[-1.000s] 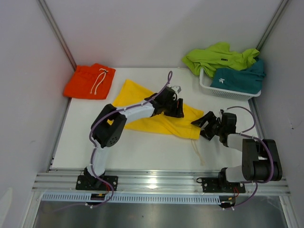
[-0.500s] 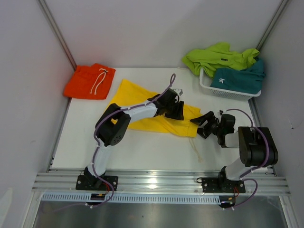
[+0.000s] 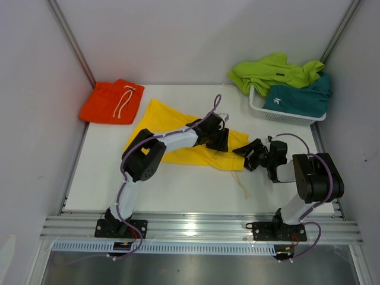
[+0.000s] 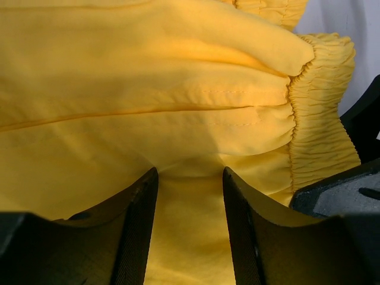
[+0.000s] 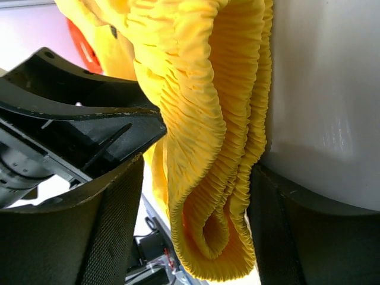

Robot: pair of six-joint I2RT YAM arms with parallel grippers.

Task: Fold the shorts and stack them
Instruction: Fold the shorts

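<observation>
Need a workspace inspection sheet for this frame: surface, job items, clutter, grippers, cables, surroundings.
Surface: white table, no spills seen.
Job's things: yellow shorts spread mid-table under both grippers. Orange shorts lie folded at the far left corner. Lime green shorts and teal shorts are heaped in the white mesh basket at far right, the lime pair spilling over its rim.
Clutter: nothing seen.
Grippers: left gripper jaws apart, yellow fabric between. Right gripper jaws apart around the elastic waistband. No firm grip visible.
Cables: purple cables along both arms, no snag seen.
Surroundings: white walls, aluminium rail at the near edge.
</observation>
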